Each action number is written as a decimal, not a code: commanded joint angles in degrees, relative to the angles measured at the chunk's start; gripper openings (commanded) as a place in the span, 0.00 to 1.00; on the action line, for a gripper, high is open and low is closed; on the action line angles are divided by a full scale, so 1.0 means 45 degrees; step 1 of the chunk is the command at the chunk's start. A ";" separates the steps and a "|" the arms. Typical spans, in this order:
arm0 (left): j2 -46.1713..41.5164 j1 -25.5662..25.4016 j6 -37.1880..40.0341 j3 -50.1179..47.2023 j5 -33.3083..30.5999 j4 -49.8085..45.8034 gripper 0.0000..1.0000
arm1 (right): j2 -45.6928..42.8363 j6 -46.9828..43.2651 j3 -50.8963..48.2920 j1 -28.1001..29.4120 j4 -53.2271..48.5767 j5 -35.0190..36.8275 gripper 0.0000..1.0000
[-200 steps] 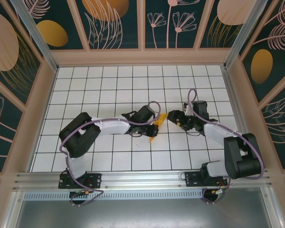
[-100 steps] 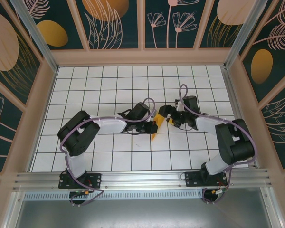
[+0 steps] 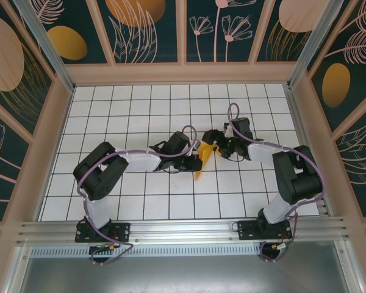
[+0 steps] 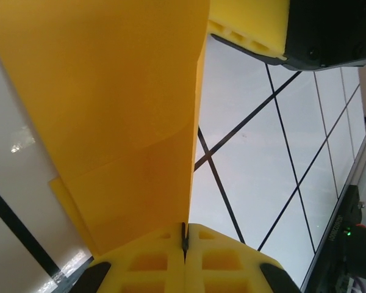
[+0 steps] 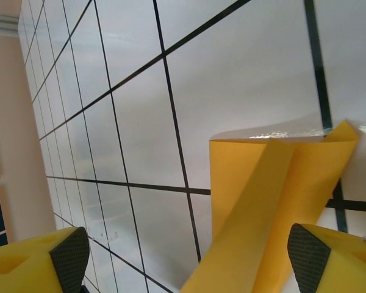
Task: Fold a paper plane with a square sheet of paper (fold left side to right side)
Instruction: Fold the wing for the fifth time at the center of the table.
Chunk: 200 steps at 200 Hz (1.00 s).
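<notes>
Swung inward since earlier: right end effector (image 3: 212, 141), spread wide around paper plane (image 3: 202, 157) above mid surface (image 3: 140, 110). Pinched shut on its edge: left end effector (image 4: 184, 238). Risks: closing off-crease, crumpling, tugging it loose.

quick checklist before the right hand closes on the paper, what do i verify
1. left hand shut on the orange paper: ok
2. right hand open: ok
3. paper between the right hand's fingers: ok
4. folded layers lined up: cannot tell
5. paper's far end off the tiled table: cannot tell
</notes>
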 commanded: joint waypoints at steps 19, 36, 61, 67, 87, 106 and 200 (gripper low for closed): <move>0.0285 0.0316 -0.0520 -0.0394 0.1060 0.1130 0.00 | -0.1463 -0.0909 -0.0755 -0.0499 -0.0442 0.0183 0.85; 0.0442 0.0397 -0.0749 -0.0484 0.1285 0.1468 0.00 | -0.1840 -0.1198 -0.1077 -0.0515 -0.0438 0.0126 0.80; 0.0605 0.0543 -0.1208 -0.0719 0.1584 0.2102 0.00 | -0.2119 -0.1156 -0.1663 -0.0501 -0.0034 -0.0110 0.67; 0.0634 0.0582 -0.1304 -0.0770 0.1639 0.2206 0.00 | -0.2170 -0.1154 -0.1769 -0.0445 -0.0008 -0.0035 0.65; 0.0734 0.0642 -0.1451 -0.0807 0.1755 0.2367 0.00 | -0.2130 -0.1023 -0.1971 -0.0211 -0.0009 0.0242 0.62; 0.0800 0.0643 -0.1528 -0.0839 0.1818 0.2480 0.00 | -0.1984 -0.0884 -0.2022 0.0130 -0.0069 0.0633 0.62; 0.1173 0.0939 -0.2485 -0.1250 0.2190 0.3686 0.00 | -0.0542 -0.0080 -0.1658 0.1079 0.0198 0.1150 0.50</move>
